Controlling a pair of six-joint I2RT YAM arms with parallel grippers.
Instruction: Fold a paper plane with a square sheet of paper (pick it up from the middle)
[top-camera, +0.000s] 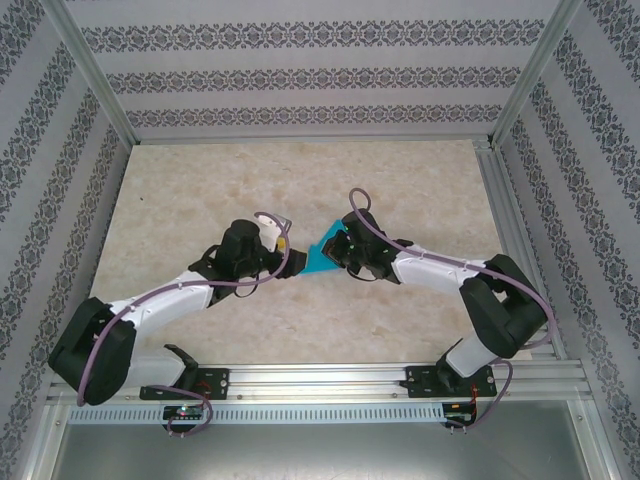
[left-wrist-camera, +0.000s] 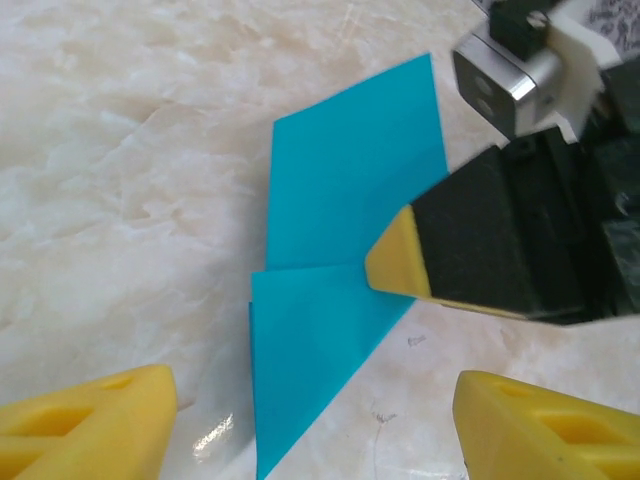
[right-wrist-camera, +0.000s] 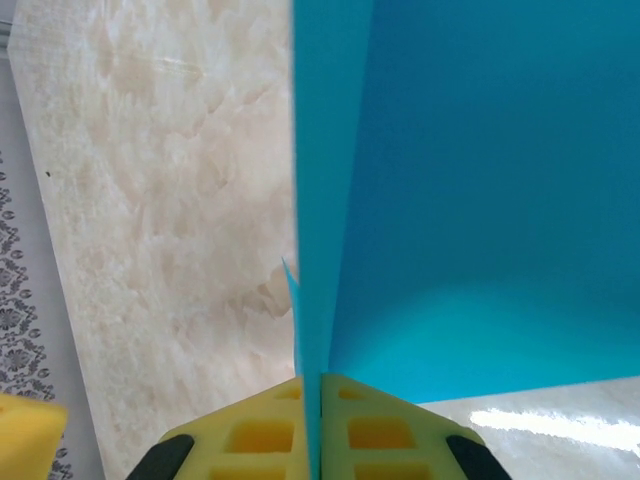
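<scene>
The right gripper (right-wrist-camera: 320, 425) pinches the creased blue sheet of paper (left-wrist-camera: 340, 190) near the middle of the table (top-camera: 200, 180); the left gripper (left-wrist-camera: 310, 430) hovers just beside it, fingers spread wide.

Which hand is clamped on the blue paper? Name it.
The right hand: its fingers are shut flat on the paper. The left hand is open, fingers spread wide either side of it.

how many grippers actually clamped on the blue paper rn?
1. The right gripper is shut on the sheet of paper, mid-table. The left gripper is open, with its fingers spread on either side of the sheet's near end and not pinching it.
</scene>
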